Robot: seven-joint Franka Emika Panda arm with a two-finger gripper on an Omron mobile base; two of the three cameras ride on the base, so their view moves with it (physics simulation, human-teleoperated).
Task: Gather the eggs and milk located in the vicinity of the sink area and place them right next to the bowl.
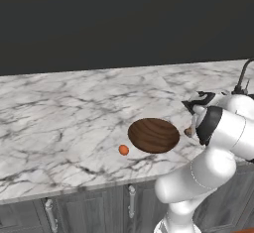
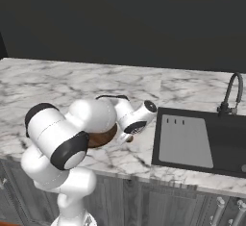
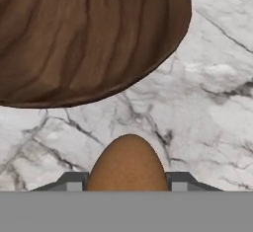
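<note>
Bowl [image 1: 154,135]: dark-brown wood, streaked grain, on the marbled counter [image 1: 59,108] at the centre of the left base view; in the hand view it [image 3: 84,38] takes up the upper left. Egg, orange [image 1: 123,150]: loose on the counter just left of the bowl and a little below it, apart from the rim. Egg, brown [image 3: 128,164]: bottom centre of the hand view, seated between the two fingers [image 3: 74,181], which are clamped on its sides with a tip showing at either flank; the same egg [image 1: 188,131] appears in the left base view as a small brown spot just right of the bowl, at the end of the arm; whether it touches the counter cannot be told. Gripper [image 3: 127,182]: low over the counter beside the bowl's right edge. Arm [image 2: 72,133]: white with dark joints, folded across the lower left of the right base view, covering most of the bowl there. Sink [image 2: 192,141]: black basin with grey floor, right half of the right base view, well apart from the bowl. Faucet [image 2: 232,93]: dark, arched, at the sink's upper right.
</note>
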